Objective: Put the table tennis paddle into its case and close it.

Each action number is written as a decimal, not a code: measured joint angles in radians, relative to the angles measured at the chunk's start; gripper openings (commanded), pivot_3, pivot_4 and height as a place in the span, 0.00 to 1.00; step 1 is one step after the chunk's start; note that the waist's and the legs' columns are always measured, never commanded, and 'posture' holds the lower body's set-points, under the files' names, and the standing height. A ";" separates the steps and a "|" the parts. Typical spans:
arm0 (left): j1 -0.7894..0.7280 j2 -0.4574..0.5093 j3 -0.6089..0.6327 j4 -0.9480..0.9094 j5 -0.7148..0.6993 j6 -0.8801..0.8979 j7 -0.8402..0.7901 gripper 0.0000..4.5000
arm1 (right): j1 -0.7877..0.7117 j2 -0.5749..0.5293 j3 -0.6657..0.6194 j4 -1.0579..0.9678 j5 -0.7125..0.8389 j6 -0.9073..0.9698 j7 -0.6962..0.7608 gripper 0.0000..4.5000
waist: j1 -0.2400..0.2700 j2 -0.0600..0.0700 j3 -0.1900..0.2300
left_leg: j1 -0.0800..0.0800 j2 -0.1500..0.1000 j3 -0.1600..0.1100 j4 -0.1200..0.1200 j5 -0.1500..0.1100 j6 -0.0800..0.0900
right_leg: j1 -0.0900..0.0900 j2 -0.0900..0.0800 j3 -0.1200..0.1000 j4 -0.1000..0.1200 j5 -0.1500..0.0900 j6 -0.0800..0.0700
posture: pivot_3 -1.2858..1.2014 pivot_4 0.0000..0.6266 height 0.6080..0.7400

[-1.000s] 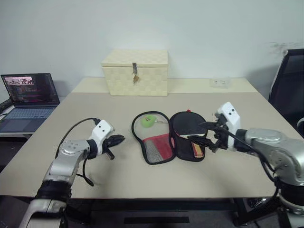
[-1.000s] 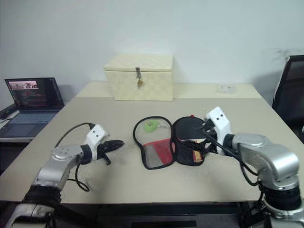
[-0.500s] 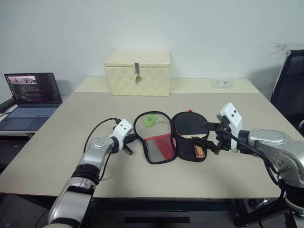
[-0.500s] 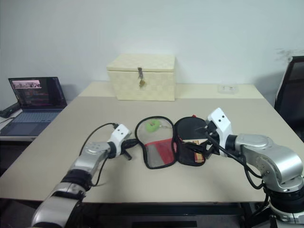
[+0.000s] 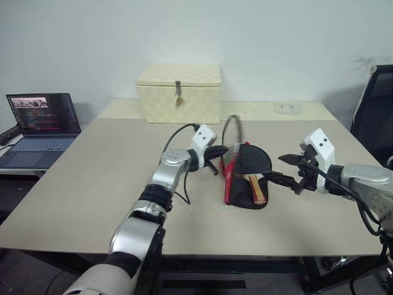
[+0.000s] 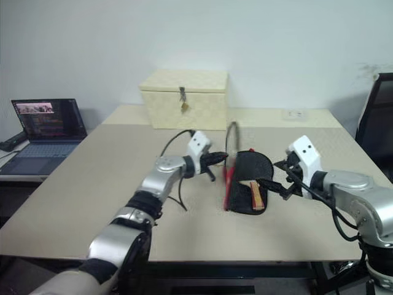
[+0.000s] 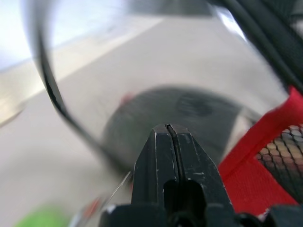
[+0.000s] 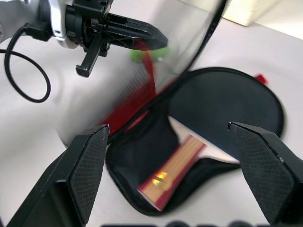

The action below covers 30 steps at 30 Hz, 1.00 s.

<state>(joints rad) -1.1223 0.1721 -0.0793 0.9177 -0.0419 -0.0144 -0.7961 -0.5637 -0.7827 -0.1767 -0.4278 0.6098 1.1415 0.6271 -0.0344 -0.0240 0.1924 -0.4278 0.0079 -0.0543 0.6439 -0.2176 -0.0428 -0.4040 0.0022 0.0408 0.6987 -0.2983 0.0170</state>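
The table tennis paddle lies in the black half of the case on the desk, its wooden handle toward the near edge. The case's red mesh flap stands raised on edge. The left pincer is clenched against that flap, perhaps nipping its rim. The right pincer hangs released just beside the case.

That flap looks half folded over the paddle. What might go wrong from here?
The left claw, shut, pushes the case's lid up on edge without gripping it, so the lid may flop back open. The table tennis paddle lies in the lower half of the case with its handle near the rim, so the zipper edge might catch on it. The open right claw hovers close and may nudge the case.
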 measured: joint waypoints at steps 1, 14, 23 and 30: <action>-0.008 -0.005 -0.001 0.019 0.003 -0.010 0.001 0.01 | 0.000 -0.003 -0.001 0.008 -0.002 0.000 -0.004 0.98 | -0.003 0.000 0.000 | 0.001 0.000 0.001 0.000 0.000 0.000 | 0.000 0.001 0.001 0.000 0.000 0.000 | 0.52 0.24 1.00; 0.162 0.112 0.057 -0.086 -0.061 -0.002 -0.076 0.00 | -0.048 0.090 0.026 0.220 -0.070 -0.020 -0.113 0.99 | -0.012 0.000 0.000 | 0.002 0.005 0.001 0.000 0.000 0.000 | -0.001 0.004 0.002 0.002 0.000 -0.001 | 0.52 0.24 1.00; 0.529 0.361 0.131 -0.689 -0.314 0.350 -0.304 0.00 | -0.140 0.263 0.085 0.614 -0.192 -0.123 -0.196 0.99 | -0.017 0.001 0.000 | 0.002 0.006 0.001 0.001 0.000 0.000 | -0.001 -0.002 0.002 0.003 0.000 -0.001 | 0.52 0.24 1.00; 0.620 0.429 0.170 -0.843 -0.359 0.445 -0.271 0.00 | -0.211 0.331 0.113 0.814 -0.255 -0.224 -0.184 0.99 | -0.006 0.001 0.000 | 0.002 0.005 0.002 0.001 0.000 0.000 | 0.000 -0.001 0.002 0.003 0.000 -0.001 | 0.52 0.24 1.00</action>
<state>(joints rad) -0.5027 0.6009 0.0906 0.0746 -0.4010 0.4307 -1.0671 -0.7750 -0.4513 -0.0632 0.3867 0.3546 0.9175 0.4428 -0.0402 -0.0233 0.1921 -0.4256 0.0125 -0.0528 0.6449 -0.2172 -0.0427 -0.4043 0.0008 0.0430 0.7019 -0.2980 0.0161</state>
